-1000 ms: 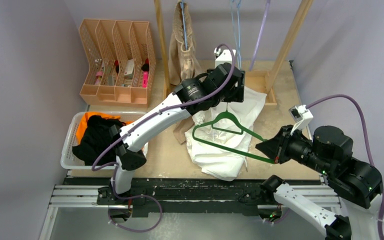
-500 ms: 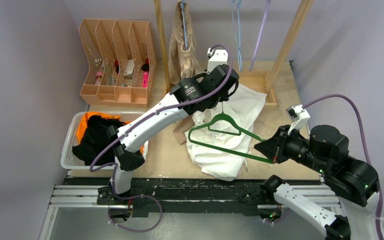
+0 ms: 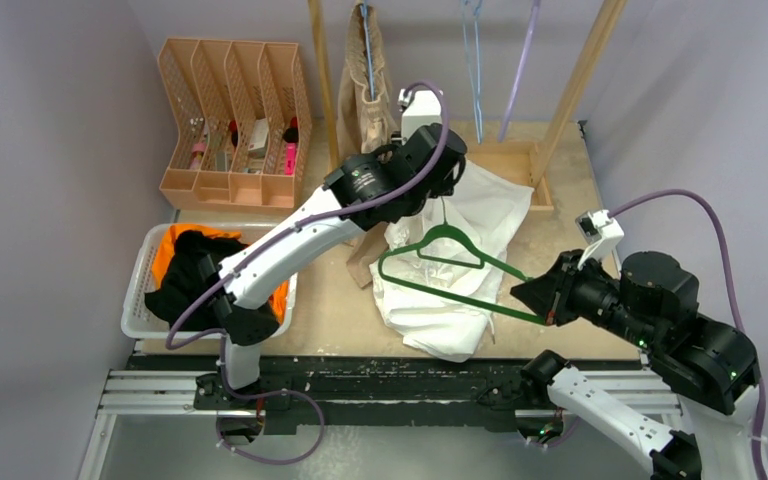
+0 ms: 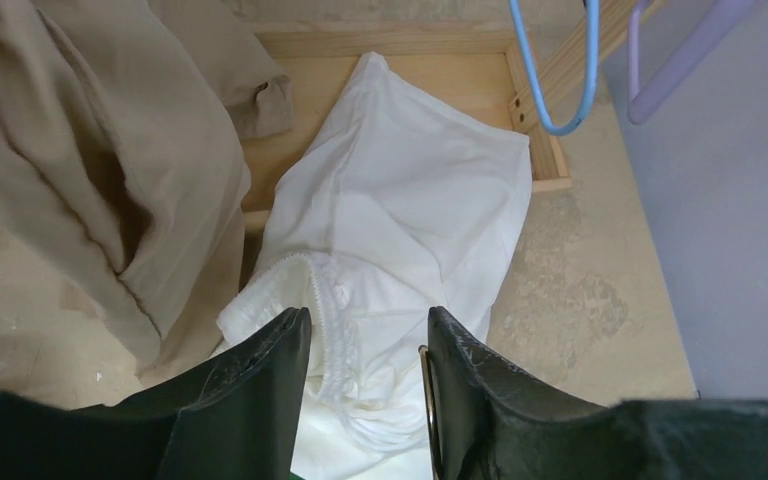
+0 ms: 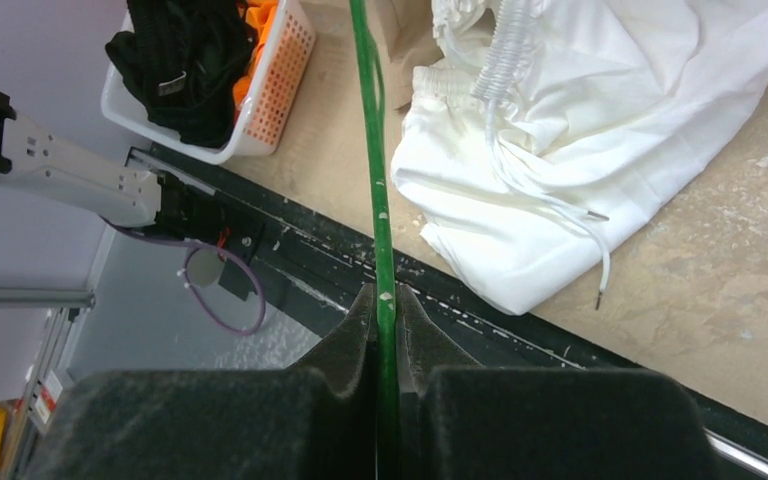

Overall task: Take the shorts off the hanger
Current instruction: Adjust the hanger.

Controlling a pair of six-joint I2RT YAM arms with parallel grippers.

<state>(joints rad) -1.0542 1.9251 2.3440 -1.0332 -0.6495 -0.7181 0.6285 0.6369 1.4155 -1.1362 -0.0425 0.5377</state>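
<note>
Green hanger (image 5: 377, 200): held in the air above white shorts (image 3: 430, 325), right end pinched in right fingers (image 5: 358, 335)
Right fingers: pressed together on the hanger's thin bar, near right
White shorts: crumpled mid-counter (image 3: 330, 310), under the hanger, drawstring trailing toward near edge
Basket (image 3: 135, 320): white, near left, holds orange shorts (image 3: 165, 245) with black shorts (image 3: 192, 280) on top
Left fingers (image 4: 260, 400): spread apart, above the white waistband by the hanger's hook; contact cannot tell
Beige shorts (image 3: 365, 100): hang on wooden rack (image 3: 572, 85) at back, hem reaching the counter beside the white pair
Blue hanger (image 3: 473, 60), purple hanger (image 3: 520, 70): on rack, right of beige
Organiser (image 3: 230, 120): peach, far left
</note>
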